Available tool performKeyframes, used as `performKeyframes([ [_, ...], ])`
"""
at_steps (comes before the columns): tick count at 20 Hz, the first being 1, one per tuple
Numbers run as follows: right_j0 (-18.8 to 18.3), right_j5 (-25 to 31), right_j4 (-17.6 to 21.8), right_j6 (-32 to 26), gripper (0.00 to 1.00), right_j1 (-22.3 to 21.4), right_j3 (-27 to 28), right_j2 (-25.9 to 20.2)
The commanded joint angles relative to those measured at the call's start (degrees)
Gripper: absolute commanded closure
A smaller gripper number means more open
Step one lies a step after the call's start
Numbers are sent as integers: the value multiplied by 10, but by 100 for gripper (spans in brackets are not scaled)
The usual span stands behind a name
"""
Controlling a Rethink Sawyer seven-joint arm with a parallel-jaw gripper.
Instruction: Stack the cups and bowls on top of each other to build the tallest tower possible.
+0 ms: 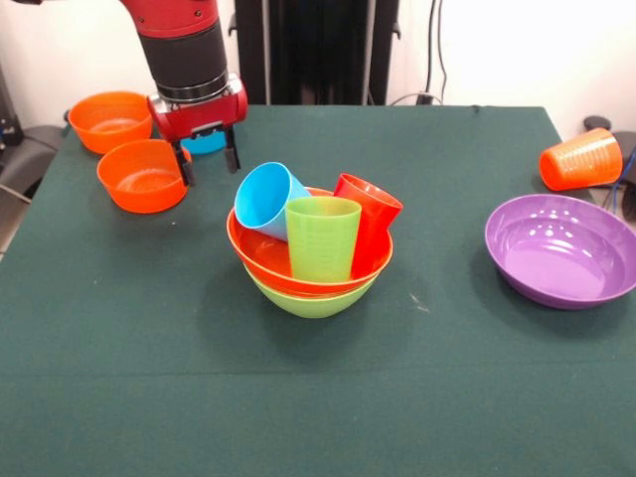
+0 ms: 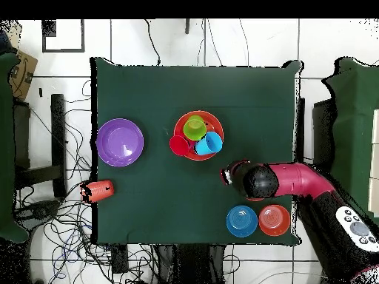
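One green table (image 1: 119,338) is seen, the tower (image 1: 309,260) at centre: lime green bowl (image 1: 311,300), orange-red bowl (image 1: 263,253), three cups inside. The purple bowl (image 1: 562,249) is placed at 3 o'clock. The gripper (image 1: 209,159), jaws open and empty, is held at 10 o'clock.

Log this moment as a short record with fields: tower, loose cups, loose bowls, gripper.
tower: orange-red bowl nested in the lime green bowl, holding the light blue cup, lime green cup and red cup
loose cups: orange cup on its side at the table edge
loose bowls: purple bowl; two orange bowls; blue bowl
gripper: gripper open, empty, hanging near the small bowls
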State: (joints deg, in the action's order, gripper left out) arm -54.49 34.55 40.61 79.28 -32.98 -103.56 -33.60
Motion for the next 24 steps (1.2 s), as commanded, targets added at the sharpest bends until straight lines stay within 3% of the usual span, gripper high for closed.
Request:
performKeyframes([
  [1, -4, 7, 25, -84, 0, -5, -36, -35],
  [24, -41, 38, 36, -133, 0, -33, -42, -82],
])
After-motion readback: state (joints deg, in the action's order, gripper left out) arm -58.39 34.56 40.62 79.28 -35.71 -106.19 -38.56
